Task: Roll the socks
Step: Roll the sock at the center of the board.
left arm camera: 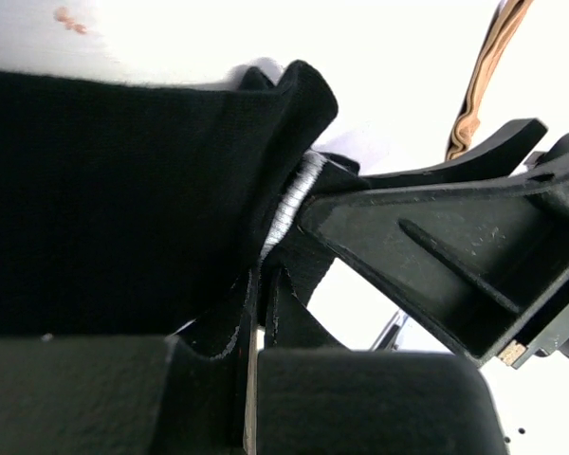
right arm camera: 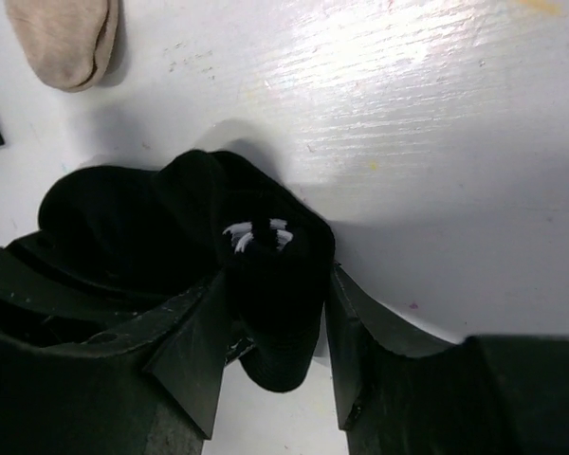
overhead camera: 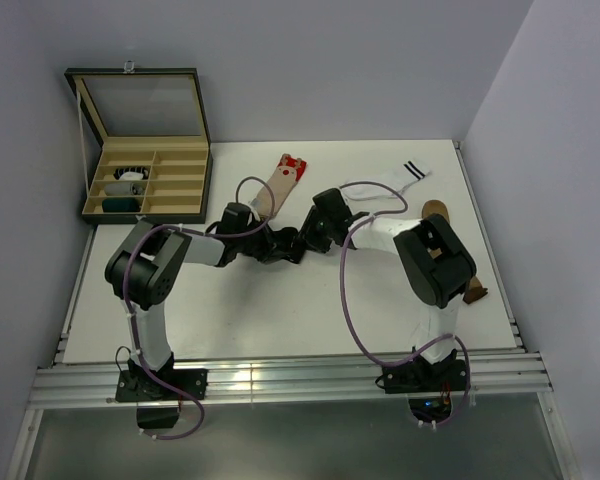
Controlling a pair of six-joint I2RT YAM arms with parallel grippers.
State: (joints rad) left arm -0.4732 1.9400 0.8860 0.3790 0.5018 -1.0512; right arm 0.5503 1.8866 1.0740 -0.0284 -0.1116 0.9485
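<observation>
The black sock (left arm camera: 123,190) with white cuff stripes (right arm camera: 256,232) is bunched between both grippers at the table's middle. My left gripper (left arm camera: 256,284) is shut on a fold of its fabric. My right gripper (right arm camera: 277,284) has its fingers (right arm camera: 194,351) pressed against both sides of the rolled part. In the top view the left gripper (overhead camera: 283,245) and right gripper (overhead camera: 310,238) meet tip to tip and partly hide this sock. A beige sock (overhead camera: 288,175) with a red cuff lies just behind them. A white sock (overhead camera: 390,185) with black stripes lies to the right.
A brown sock (overhead camera: 435,210) lies by the right arm, partly under it. An open box (overhead camera: 145,213) with dividers stands at the back left, holding rolled socks (overhead camera: 130,180); its lid (overhead camera: 145,105) stands up. The beige sock's toe (right arm camera: 62,38) shows near the right gripper.
</observation>
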